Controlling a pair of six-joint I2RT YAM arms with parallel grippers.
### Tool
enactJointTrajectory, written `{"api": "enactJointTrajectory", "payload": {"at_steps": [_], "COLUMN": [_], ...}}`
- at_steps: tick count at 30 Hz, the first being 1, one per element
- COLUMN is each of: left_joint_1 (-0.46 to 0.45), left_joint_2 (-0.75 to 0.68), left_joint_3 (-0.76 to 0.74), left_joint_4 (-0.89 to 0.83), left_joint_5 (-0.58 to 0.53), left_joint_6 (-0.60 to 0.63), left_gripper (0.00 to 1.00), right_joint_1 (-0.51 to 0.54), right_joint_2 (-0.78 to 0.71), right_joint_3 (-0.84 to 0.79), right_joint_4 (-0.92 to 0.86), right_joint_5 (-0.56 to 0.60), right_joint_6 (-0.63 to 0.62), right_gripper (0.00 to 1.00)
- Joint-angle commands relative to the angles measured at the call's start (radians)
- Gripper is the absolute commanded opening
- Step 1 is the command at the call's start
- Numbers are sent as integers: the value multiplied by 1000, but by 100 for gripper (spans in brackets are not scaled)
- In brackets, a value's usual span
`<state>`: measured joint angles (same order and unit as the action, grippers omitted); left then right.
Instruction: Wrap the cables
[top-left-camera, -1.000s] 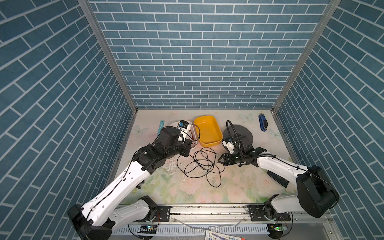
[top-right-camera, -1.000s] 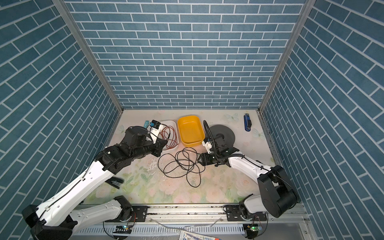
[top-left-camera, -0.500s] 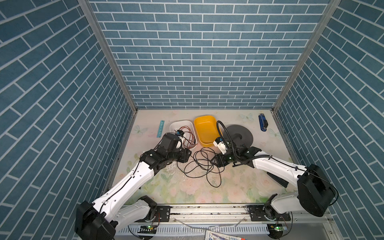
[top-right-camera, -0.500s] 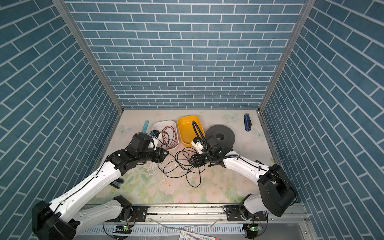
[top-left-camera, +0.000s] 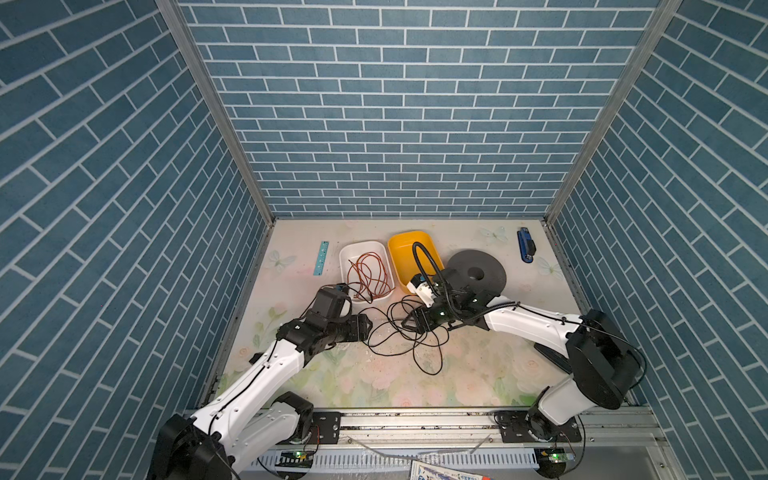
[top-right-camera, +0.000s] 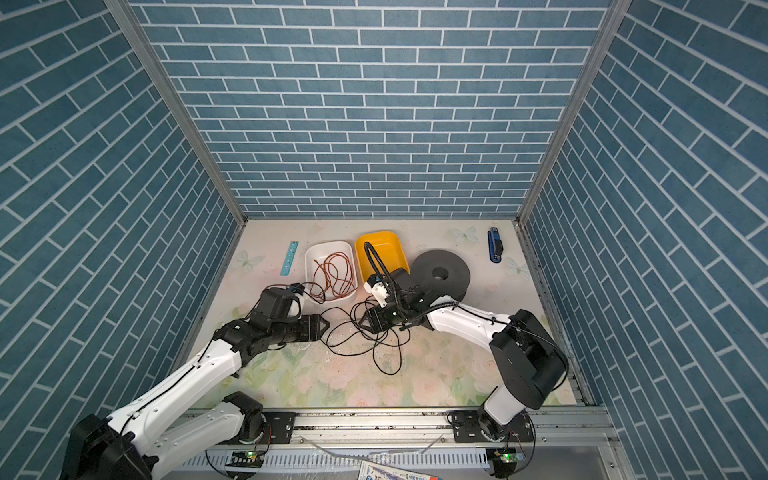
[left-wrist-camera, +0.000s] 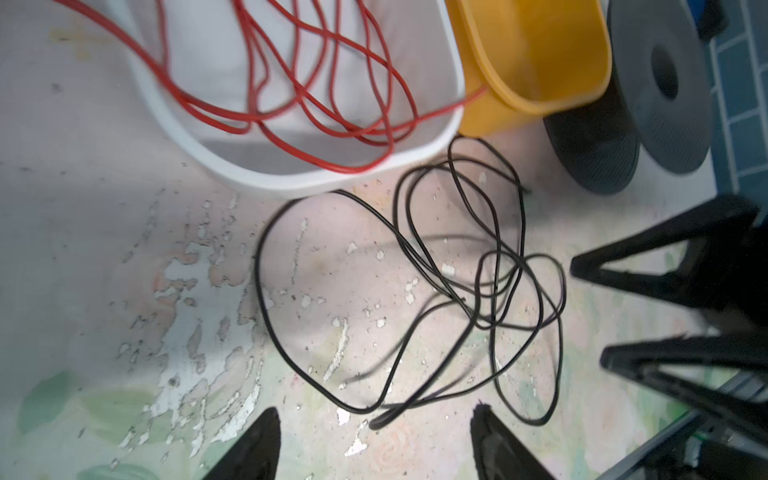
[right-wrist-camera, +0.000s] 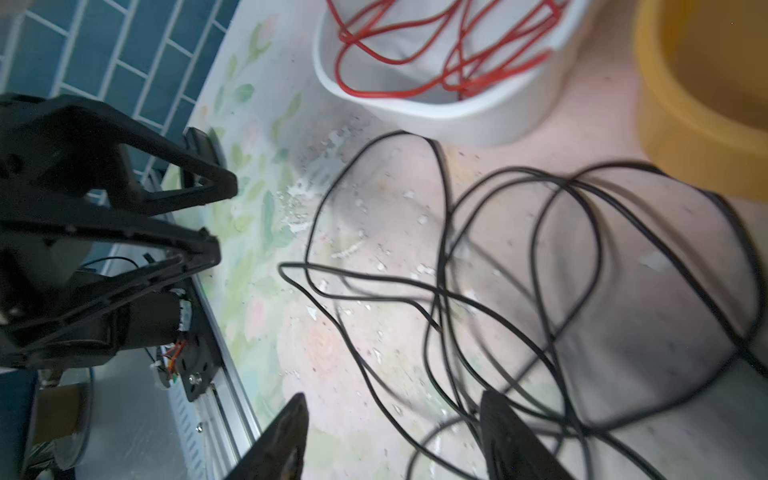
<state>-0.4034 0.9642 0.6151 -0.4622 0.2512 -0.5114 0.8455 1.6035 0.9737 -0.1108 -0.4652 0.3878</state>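
The cables are one thin black wire (top-left-camera: 415, 337) lying in loose tangled loops on the floral table, seen in both top views (top-right-camera: 376, 337). My left gripper (top-left-camera: 366, 328) sits low at the loops' left edge, open. In the left wrist view a tight bend of the wire lies between its fingertips (left-wrist-camera: 270, 419), ungripped. My right gripper (top-left-camera: 409, 325) faces it from the right, open over the tangle. Several strands (right-wrist-camera: 440, 232) run between and past its fingertips (right-wrist-camera: 490, 403); none is pinched.
A white tray (top-left-camera: 345, 257) holding a reddish wire (top-left-camera: 370, 274) stands just behind the loops, with a yellow bin (top-left-camera: 409, 245) and a black spool (top-left-camera: 478, 272) to its right. A blue tool (top-left-camera: 525, 245) and a light-blue strip (top-left-camera: 321, 257) lie near the back.
My left gripper has come back from over the white tray down to the loops' left edge and has opened. My right gripper has moved left over the black wire, staying open.
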Motion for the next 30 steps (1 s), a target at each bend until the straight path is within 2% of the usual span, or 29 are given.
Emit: {"api": "enactJointTrajectory", "payload": {"at_steps": [1,5,8,15,21,22,27,30], "left_joint_1": [77,92,98,99,98,99,95,89], "left_joint_2": [-45,-73,-72,-70,-68,-68,-70,-56], "left_joint_3": [-18,-27,-45,-111,-154,-160,-226,-269], "left_joint_4": [-46,-70,-55,34,81,88,185,269], "left_joint_5": [71,52,60,108,119,122,155,173], "left_joint_6": [-42,-74,-88,-158,-193,-199,-265,-309], "left_gripper": [74,75,75,73,69,68,66,64], "right_joint_1": [60,104,132,162,164,165,149,121], "right_joint_2": [51,146,210,253,285,289,252,206], "right_joint_3": [37,34,38,67,84,88,48,19], "right_joint_4": [179,359,449,470,510,510,527,530], "right_joint_5": [-29,-41,-18,115,157,157,178,123], "right_joint_6": [169,377,478,577,637,635,625,606], "right_gripper": [65,66,66,67,62,60,23,5]}}
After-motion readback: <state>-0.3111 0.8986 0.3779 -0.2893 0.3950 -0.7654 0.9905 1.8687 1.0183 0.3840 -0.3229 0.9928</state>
